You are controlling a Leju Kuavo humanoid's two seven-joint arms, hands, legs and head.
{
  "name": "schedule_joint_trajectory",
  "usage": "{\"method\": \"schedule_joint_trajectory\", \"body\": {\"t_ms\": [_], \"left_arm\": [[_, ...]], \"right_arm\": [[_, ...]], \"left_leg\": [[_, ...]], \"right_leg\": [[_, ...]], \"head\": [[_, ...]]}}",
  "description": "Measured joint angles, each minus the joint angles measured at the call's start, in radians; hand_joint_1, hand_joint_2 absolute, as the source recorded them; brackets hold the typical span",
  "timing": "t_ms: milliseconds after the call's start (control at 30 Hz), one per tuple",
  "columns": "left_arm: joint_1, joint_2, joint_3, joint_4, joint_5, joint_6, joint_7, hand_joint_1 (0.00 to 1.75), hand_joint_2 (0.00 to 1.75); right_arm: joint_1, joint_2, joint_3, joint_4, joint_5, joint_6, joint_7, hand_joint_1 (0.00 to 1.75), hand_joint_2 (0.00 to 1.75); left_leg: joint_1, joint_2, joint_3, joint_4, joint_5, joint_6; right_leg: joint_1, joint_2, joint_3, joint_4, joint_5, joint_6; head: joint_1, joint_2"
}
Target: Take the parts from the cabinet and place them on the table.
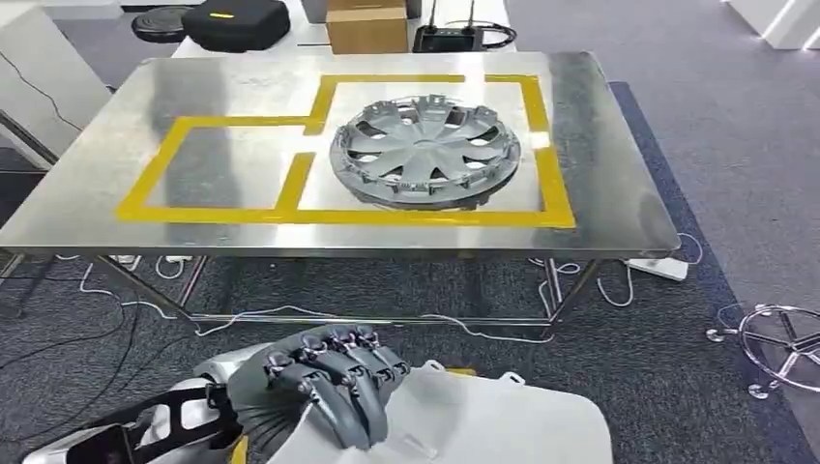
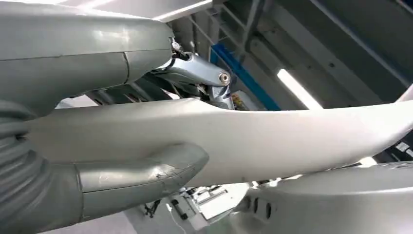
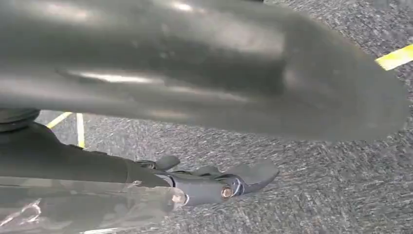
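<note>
Nearest the camera in the head view, the left robot hand (image 1: pixel 324 387) curls its dark fingers (image 1: pixel 353 411) over the edge of a white moulded panel (image 1: pixel 483 425), holding it low above the dark carpet (image 1: pixel 677 329); the left wrist view shows the thumb (image 2: pixel 146 170) pressed under the same white part. The right robot hand (image 3: pixel 219 183) hangs over the carpet, its fingers only partly seen, so I cannot tell its state. Farther off, a grey wheel cover (image 1: pixel 425 150) lies flat on the steel counter (image 1: pixel 619 184), inside the larger box of yellow tape (image 1: pixel 290 215)
</note>
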Motion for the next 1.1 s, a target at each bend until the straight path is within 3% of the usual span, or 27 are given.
{"method": "schedule_joint_trajectory", "body": {"t_ms": [33,100,133,167,200,233,300,333,367,433,467,500,533,600,633,667,700,733,833,867,967,1000,1033,1100], "left_arm": [[-0.001,0.0,0.0,0.0,0.0,-0.002,0.0,1.75,1.75],[-0.006,0.0,0.0,0.0,0.001,-0.01,0.0,1.75,1.75],[-0.01,0.0,0.0,0.0,0.002,-0.013,0.0,1.75,1.75],[-0.015,-0.001,0.0,0.0,0.003,-0.016,0.0,1.75,1.75],[-0.017,-0.003,0.0,0.0,0.003,-0.018,0.0,1.75,1.75],[-0.017,-0.004,0.0,0.0,0.004,-0.02,0.0,1.75,1.75],[-0.022,-0.007,0.0,0.0,0.005,-0.024,0.0,1.75,1.75],[-0.026,-0.009,0.001,0.0,0.007,-0.025,0.0,1.75,1.75],[-0.029,-0.011,0.001,0.0,0.009,-0.027,0.0,1.75,1.75],[-0.03,-0.011,0.001,0.0,0.009,-0.028,0.0,1.75,1.75],[-0.029,-0.011,0.001,0.0,0.009,-0.029,0.0,1.75,1.75],[-0.029,-0.011,0.001,0.0,0.009,-0.029,0.0,1.75,1.75],[-0.029,-0.011,0.001,0.0,0.009,-0.029,0.0,1.75,1.75],[-0.029,-0.011,0.001,0.0,0.009,-0.029,0.0,1.75,1.75],[-0.03,-0.011,0.001,0.0,0.009,-0.029,0.0,1.75,1.75],[-0.03,-0.011,0.001,0.0,0.009,-0.029,0.0,1.75,1.75],[-0.032,-0.011,0.001,0.0,0.009,-0.028,0.0,1.75,1.75],[-0.032,-0.012,0.001,0.0,0.008,-0.028,0.0,1.75,1.75],[-0.033,-0.011,0.001,0.0,0.006,-0.027,0.0,1.75,1.75],[-0.034,-0.011,0.002,0.0,0.006,-0.026,0.0,1.75,1.75],[-0.032,-0.01,0.002,0.0,0.006,-0.026,0.0,1.75,1.75],[-0.032,-0.009,0.002,0.0,0.006,-0.026,0.0,1.75,1.75],[-0.032,-0.009,0.002,0.0,0.006,-0.026,0.0,1.75,1.75],[-0.032,-0.009,0.003,0.0,0.003,-0.026,0.0,1.75,1.75]], "right_arm": [[0.002,0.0,0.0,0.0,-0.002,-0.001,0.001,0.0,0.0],[0.003,0.001,-0.001,0.0,-0.01,-0.001,0.002,0.0,0.0],[0.003,0.002,-0.001,0.0,-0.011,0.0,0.002,0.0,0.0],[0.002,0.002,-0.001,0.0,-0.012,0.0,0.002,0.0,0.0],[0.002,0.002,-0.001,0.0,-0.012,0.0,0.002,0.0,0.0],[0.004,0.003,-0.001,0.001,-0.012,0.0,0.002,0.0,0.0],[0.004,0.005,-0.001,0.001,-0.012,0.0,0.002,0.0,0.0],[0.003,0.005,-0.001,0.001,-0.012,0.001,0.002,0.0,0.0],[-0.001,0.005,0.0,0.001,-0.012,0.001,0.002,0.0,0.0],[0.001,0.005,0.0,0.001,-0.012,-0.001,0.002,0.0,0.0],[0.005,0.005,0.0,0.001,-0.012,-0.001,0.002,0.0,0.0],[0.008,0.005,0.0,0.001,-0.012,-0.001,0.002,0.0,0.0],[0.008,0.005,-0.001,0.001,-0.012,-0.001,0.002,0.0,0.0],[0.008,0.005,0.0,0.001,-0.012,-0.002,0.002,0.0,0.0],[0.009,0.005,0.0,0.001,-0.012,-0.002,0.002,0.0,0.0],[0.007,0.006,0.0,0.002,-0.012,-0.002,0.002,0.0,0.0],[0.005,0.006,0.0,0.002,-0.012,-0.002,0.002,0.0,0.0],[0.007,0.006,0.0,0.002,-0.012,-0.002,0.002,0.0,0.0],[0.007,0.006,-0.001,0.002,-0.012,-0.001,0.001,0.0,0.0],[0.007,0.006,-0.001,0.002,-0.012,-0.001,0.002,0.0,0.0],[0.007,0.006,0.0,0.002,-0.011,-0.001,0.002,0.0,0.0],[0.007,0.006,-0.001,0.002,-0.01,-0.001,0.002,0.0,0.0],[0.007,0.006,-0.001,0.002,-0.01,-0.001,0.002,0.0,0.0],[0.007,0.006,-0.001,0.002,-0.01,0.0,0.001,0.0,0.0]], "left_leg": [[0.0,0.0,0.011,-0.043,0.045,0.004],[-0.001,0.0,0.073,-0.202,0.162,0.015],[-0.003,0.0,0.092,-0.267,0.192,0.02],[-0.005,0.001,0.1,-0.292,0.137,0.022],[-0.005,0.0,0.101,-0.288,0.154,0.022],[-0.005,-0.002,0.103,-0.297,0.163,0.028],[0.001,-0.002,0.123,-0.301,0.162,0.038],[0.001,0.0,0.131,-0.301,0.157,0.042],[0.001,0.0,0.135,-0.301,0.153,0.048],[0.001,0.0,0.142,-0.301,0.141,0.051],[0.001,-0.001,0.148,-0.301,0.135,0.052],[0.001,-0.003,0.157,-0.301,0.128,0.051],[0.002,-0.004,0.168,-0.301,0.12,0.049],[0.004,-0.003,0.197,-0.301,0.102,0.042],[0.003,-0.003,0.203,-0.301,0.094,0.035],[0.0,-0.004,0.209,-0.297,0.088,0.03],[-0.002,-0.004,0.205,-0.301,0.084,0.024],[-0.001,-0.004,0.21,-0.298,0.083,0.019],[0.0,-0.003,0.209,-0.277,0.071,0.004],[0.0,-0.003,0.179,-0.222,0.051,-0.001],[0.001,-0.003,0.039,-0.009,-0.037,-0.006],[0.001,-0.003,0.015,0.007,-0.03,-0.004],[0.001,-0.003,0.017,-0.019,0.002,-0.002],[0.001,-0.003,0.069,-0.161,0.111,0.004]], "right_leg": [[0.0,0.001,0.011,0.0,-0.007,0.001],[0.0,0.003,0.035,-0.001,-0.023,0.005],[0.001,0.004,0.035,-0.002,-0.031,0.01],[0.004,0.008,0.037,0.0,-0.036,0.017],[0.004,0.005,0.035,-0.005,-0.04,0.024],[0.004,0.005,0.045,0.005,-0.033,0.032],[0.003,0.001,0.051,-0.004,-0.05,0.045],[0.003,-0.001,0.042,0.03,-0.053,0.047],[0.003,-0.001,0.004,0.098,-0.059,0.05],[0.003,-0.001,-0.103,0.26,-0.124,0.055],[0.002,-0.001,-0.14,0.301,-0.148,0.058],[0.001,-0.001,-0.153,0.298,-0.141,0.058],[-0.001,-0.001,-0.148,0.258,-0.109,0.058],[-0.006,-0.002,-0.086,0.083,0.017,0.062],[-0.01,-0.003,-0.063,0.014,0.065,0.066],[-0.005,-0.005,-0.065,0.007,0.024,0.05],[-0.002,-0.007,-0.056,0.009,0.027,0.036],[-0.001,-0.005,-0.061,0.008,0.042,0.029],[-0.005,-0.004,-0.042,0.004,0.04,0.013],[-0.005,-0.004,-0.038,0.004,0.036,0.007],[-0.003,-0.004,-0.033,0.004,0.024,0.002],[-0.003,-0.004,-0.028,0.004,0.019,0.002],[-0.003,-0.003,-0.02,0.004,0.014,0.003],[-0.004,-0.001,0.0,0.004,0.001,0.007]], "head": [[0.001,0.0],[0.0,0.0],[0.0,0.0],[-0.003,0.0],[-0.003,0.0],[-0.007,0.0],[-0.007,0.0],[-0.004,0.0],[0.0,0.0],[0.001,0.0],[0.001,0.0],[0.001,0.0],[0.001,0.0],[0.001,0.0],[0.002,0.0],[0.002,0.0],[0.0,0.0],[0.001,0.0],[0.0,0.0],[-0.006,0.0],[-0.006,0.0],[-0.006,0.0],[-0.006,0.0],[-0.006,0.0]]}}
